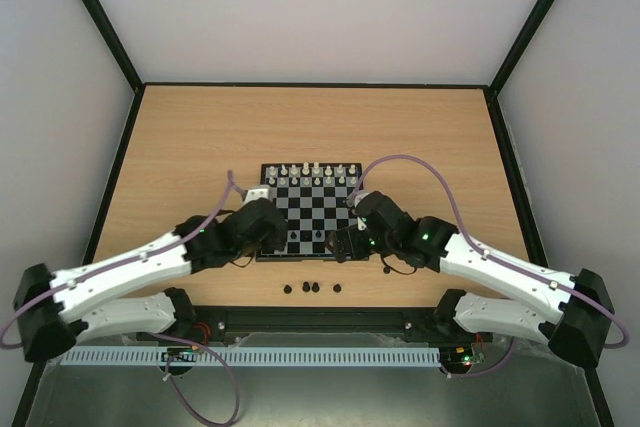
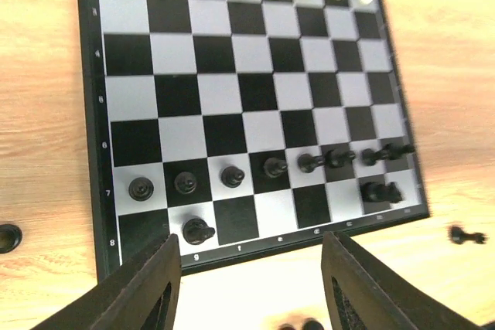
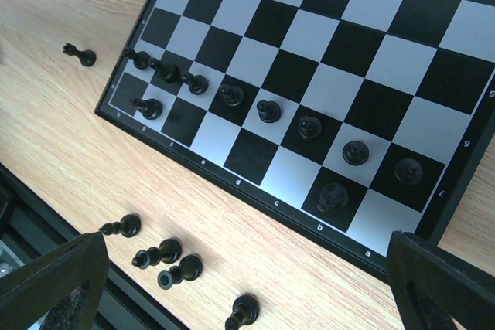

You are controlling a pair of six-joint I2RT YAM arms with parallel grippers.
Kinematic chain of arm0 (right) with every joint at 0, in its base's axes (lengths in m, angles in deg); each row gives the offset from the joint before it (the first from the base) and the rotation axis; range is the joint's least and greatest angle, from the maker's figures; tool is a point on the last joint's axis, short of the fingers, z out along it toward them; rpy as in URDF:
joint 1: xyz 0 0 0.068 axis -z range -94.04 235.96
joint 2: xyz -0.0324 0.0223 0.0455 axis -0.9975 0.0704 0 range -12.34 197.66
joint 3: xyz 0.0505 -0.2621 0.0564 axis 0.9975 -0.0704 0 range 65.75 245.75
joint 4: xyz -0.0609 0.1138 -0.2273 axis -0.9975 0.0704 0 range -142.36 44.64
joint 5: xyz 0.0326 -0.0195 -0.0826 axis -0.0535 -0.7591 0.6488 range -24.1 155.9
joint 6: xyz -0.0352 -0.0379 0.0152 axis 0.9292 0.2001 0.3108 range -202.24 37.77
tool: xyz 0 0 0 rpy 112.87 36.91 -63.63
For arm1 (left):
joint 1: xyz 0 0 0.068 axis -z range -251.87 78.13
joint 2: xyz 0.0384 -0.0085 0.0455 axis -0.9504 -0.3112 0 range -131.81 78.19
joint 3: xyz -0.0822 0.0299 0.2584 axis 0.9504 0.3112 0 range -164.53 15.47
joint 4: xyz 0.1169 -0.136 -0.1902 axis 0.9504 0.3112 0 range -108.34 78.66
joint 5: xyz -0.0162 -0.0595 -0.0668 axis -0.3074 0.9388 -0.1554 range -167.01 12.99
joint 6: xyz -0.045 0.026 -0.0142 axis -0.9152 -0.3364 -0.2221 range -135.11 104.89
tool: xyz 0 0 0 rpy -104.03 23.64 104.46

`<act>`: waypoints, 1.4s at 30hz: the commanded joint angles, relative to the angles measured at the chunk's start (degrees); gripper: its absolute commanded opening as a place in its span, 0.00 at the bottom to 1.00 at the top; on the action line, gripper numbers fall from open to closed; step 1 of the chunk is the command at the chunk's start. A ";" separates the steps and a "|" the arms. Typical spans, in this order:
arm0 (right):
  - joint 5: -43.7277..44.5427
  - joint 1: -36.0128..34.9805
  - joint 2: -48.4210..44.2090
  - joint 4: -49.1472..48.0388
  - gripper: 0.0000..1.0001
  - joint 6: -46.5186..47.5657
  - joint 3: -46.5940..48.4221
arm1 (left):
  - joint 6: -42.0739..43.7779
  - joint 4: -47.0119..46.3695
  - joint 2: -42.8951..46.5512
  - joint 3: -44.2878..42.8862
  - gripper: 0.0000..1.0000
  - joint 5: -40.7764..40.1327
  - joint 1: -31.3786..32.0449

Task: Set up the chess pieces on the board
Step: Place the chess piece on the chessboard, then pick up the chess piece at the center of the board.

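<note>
Dark, wide-spread fingers (image 3: 54,284) of the right gripper (image 3: 247,241) frame the bottom corners of its wrist view, holding nothing. The left gripper (image 2: 249,253) hangs equally spread and empty over the near rim of the small glossy black-and-grey chessboard (image 3: 238,185). Four tiny loose black chess pieces (image 3: 158,254) sit on the pale wooden tabletop (image 3: 77,152) at lower left of the right wrist view, with a fifth at upper left. Black pawns (image 3: 268,110) fill their row, but only two pieces stand behind them. I'd say the right claw should drop over the outermost loose piece (image 3: 124,227), clear of its neighbours, pinch low, lift straight, and approach the back row from outside so no pawn is toppled.
</note>
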 commanded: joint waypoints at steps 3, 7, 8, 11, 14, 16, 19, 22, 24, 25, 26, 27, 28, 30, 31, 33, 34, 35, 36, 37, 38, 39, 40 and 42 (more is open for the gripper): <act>1.55 -0.20 2.67 1.73 0.99 -0.62 0.57 | 0.18 3.07 12.38 5.00 0.62 -2.12 1.93; -0.04 -0.20 3.04 1.81 0.98 -2.53 0.35 | -0.15 2.71 17.70 8.59 0.80 -1.39 2.15; -0.66 -0.21 3.05 1.73 0.99 -2.95 0.10 | -0.39 2.70 18.59 9.21 0.82 -1.04 2.17; -1.71 -0.17 2.53 1.59 0.99 -3.53 -1.02 | -0.81 0.78 21.09 11.94 0.87 0.84 2.88; -2.30 -0.21 2.77 2.43 0.99 -3.24 -1.20 | 0.17 -1.58 22.33 13.26 0.99 3.75 3.75; -3.81 -0.21 3.35 2.73 0.99 -2.95 -0.96 | 1.00 -1.28 22.46 13.00 0.99 3.29 4.17; -5.14 -0.21 4.26 2.56 0.99 -2.54 -1.06 | 2.02 -3.68 23.38 14.57 0.99 3.97 4.75; -3.85 -0.19 5.22 3.30 0.99 -2.17 -0.28 | 2.13 -10.78 25.10 18.67 0.99 5.80 7.46; -2.07 -0.19 5.12 3.40 0.99 -2.19 0.09 | 1.77 -13.34 24.60 19.91 0.99 4.73 9.35; -0.89 -0.19 4.78 3.27 0.99 -2.38 0.06 | 1.85 -14.31 23.72 20.21 0.99 4.37 9.63; 0.35 -0.19 4.46 2.92 0.99 -2.65 -0.04 | 1.91 -15.17 22.75 20.24 0.99 3.97 9.67; 1.58 -0.20 4.05 2.44 0.99 -2.99 -0.21 | 1.91 -16.13 21.73 20.16 0.99 3.50 9.68; 2.62 -0.19 3.75 1.97 0.99 -3.30 -0.47 | 2.10 -17.46 20.60 20.01 0.99 3.27 9.68; 4.67 -0.17 3.65 0.44 0.98 -3.62 -1.23 | 2.35 -20.32 18.51 19.66 0.99 2.42 9.77; 6.31 -0.20 3.78 0.21 0.98 -3.62 -1.56 | 1.97 -21.23 17.66 19.37 0.99 1.01 9.84; 11.68 -0.15 4.43 0.37 0.99 -4.10 -2.00 | 1.15 -23.66 16.36 19.29 0.99 -2.92 10.43; 13.12 -0.18 4.71 0.30 0.99 -4.03 -2.22 | 0.88 -24.62 15.65 19.22 0.99 -3.90 10.47; 14.20 -0.20 4.99 0.25 0.99 -3.91 -2.33 | 0.72 -24.95 14.60 18.42 0.99 -5.32 10.47; 14.90 -0.17 5.17 0.27 0.99 -3.93 -2.24 | 0.77 -24.61 13.31 17.46 0.99 -6.78 10.47; 14.97 -0.12 5.28 0.16 0.99 -3.98 -2.14 | 0.67 -23.45 11.49 16.02 0.99 -8.40 10.47; 14.13 -0.06 5.37 -0.19 0.99 -3.59 -1.98 | 0.30 -21.40 10.12 14.25 0.99 -10.09 10.47; 13.22 -0.03 5.56 -0.44 0.99 -3.01 -1.74 | -0.15 -18.87 8.90 12.72 0.99 -11.32 10.43; 12.73 0.01 5.88 -0.45 0.99 -2.71 -1.41 | -0.63 -17.44 7.83 11.10 0.99 -12.00 10.40; 11.95 0.37 7.19 1.09 0.99 -2.52 0.31 | -1.21 -15.92 6.35 8.37 0.99 -11.64 10.22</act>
